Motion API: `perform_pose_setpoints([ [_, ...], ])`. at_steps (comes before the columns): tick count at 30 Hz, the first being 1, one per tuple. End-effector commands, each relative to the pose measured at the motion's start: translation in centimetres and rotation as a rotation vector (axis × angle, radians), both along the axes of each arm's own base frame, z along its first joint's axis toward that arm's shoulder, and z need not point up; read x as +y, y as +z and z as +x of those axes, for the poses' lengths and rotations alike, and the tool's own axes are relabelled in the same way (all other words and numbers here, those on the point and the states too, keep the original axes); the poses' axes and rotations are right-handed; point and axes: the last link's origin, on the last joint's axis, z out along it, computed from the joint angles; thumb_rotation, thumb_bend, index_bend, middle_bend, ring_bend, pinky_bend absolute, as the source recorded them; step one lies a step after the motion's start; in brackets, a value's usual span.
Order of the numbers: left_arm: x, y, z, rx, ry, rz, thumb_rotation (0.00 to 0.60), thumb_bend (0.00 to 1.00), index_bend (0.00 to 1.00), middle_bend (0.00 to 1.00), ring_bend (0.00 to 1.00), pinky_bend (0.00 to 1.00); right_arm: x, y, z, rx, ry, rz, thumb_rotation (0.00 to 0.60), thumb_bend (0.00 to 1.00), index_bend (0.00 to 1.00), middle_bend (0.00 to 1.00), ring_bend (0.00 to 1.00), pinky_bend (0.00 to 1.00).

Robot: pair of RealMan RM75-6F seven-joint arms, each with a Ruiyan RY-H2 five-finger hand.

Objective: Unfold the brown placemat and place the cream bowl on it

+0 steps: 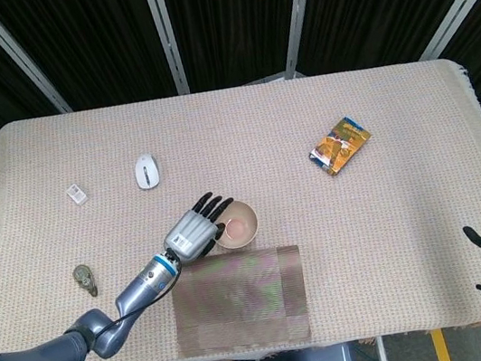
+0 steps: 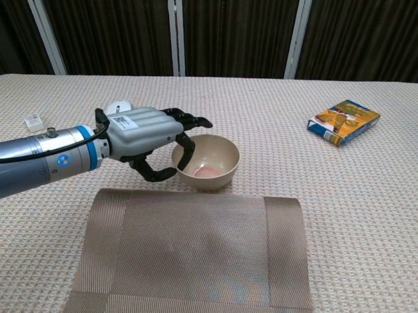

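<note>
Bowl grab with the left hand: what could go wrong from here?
1. The left hand has fingers hooked over the bowl rim only; it may tip or slide when lifted.
2. The bowl sits at the placemat edge; dragging could ruck up the mat.

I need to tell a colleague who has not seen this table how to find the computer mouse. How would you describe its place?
Start from the brown placemat at the near edge of the table, then go to the cream bowl just behind it, where the left robot hand is. The mouse lies farther back and to the left of the bowl. It is small, white and oval, unlike the tiny flat white tag further left.
</note>
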Motion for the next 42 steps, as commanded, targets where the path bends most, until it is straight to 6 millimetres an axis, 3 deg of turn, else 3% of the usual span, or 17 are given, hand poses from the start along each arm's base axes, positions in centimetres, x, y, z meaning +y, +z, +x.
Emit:
perform_pose_setpoints([
  [1,0.0,0.0,0.1,-0.002,-0.003,0.012,0.600,0.49,0.61,0.00,0.00,0.00,0.0,0.0,0.0,-0.003,0.001,0.001,0.600,0.00,0.00,0.00,0.00,0.00],
  [9,1.2,3.6,-0.6,-0.033,0.011,0.120,0.600,0.49,0.62,0.00,0.00,0.00,0.2,0.0,0.1,-0.010,0.007,0.011,0.600,0.00,0.00,0.00,0.00,0.00],
  [16,2.7,10.6,-6.5,-0.014,0.140,0.277,0.600,0.49,0.62,0.00,0.00,0.00,0.6,-0.2,0.4,-0.014,0.019,0.029,0.600,0.00,0.00,0.00,0.00,0.00],
  [22,2.1,14.0,-12.2,0.025,0.263,0.337,0.600,0.49,0.62,0.00,0.00,0.00,0.8,-0.5,0.7,-0.014,0.031,0.044,0.600,0.00,0.00,0.00,0.00,0.00],
  [27,1.9,15.2,-15.4,0.021,0.336,0.370,0.600,0.49,0.62,0.00,0.00,0.00,0.8,-0.6,0.9,-0.016,0.037,0.046,0.600,0.00,0.00,0.00,0.00,0.00],
  [34,1.8,15.2,-17.3,0.042,0.363,0.392,0.600,0.49,0.62,0.00,0.00,0.00,0.6,-0.7,1.0,-0.021,0.037,0.053,0.600,0.00,0.00,0.00,0.00,0.00],
  [37,1.2,14.9,-18.1,0.049,0.392,0.381,0.600,0.39,0.58,0.00,0.00,0.00,0.6,-0.6,1.0,-0.024,0.037,0.053,0.600,0.00,0.00,0.00,0.00,0.00],
  [38,1.0,14.9,-18.1,0.042,0.402,0.377,0.600,0.28,0.53,0.00,0.00,0.00,0.6,-0.6,1.0,-0.025,0.038,0.053,0.600,0.00,0.00,0.00,0.00,0.00],
  [39,0.8,14.9,-18.2,0.034,0.410,0.372,0.600,0.15,0.45,0.00,0.00,0.00,0.6,-0.6,1.0,-0.026,0.037,0.053,0.600,0.00,0.00,0.00,0.00,0.00],
  [42,-0.2,15.4,-17.5,-0.015,0.412,0.362,0.600,0.00,0.20,0.00,0.00,0.00,0.7,-0.5,1.0,-0.031,0.039,0.051,0.600,0.00,0.00,0.00,0.00,0.00],
])
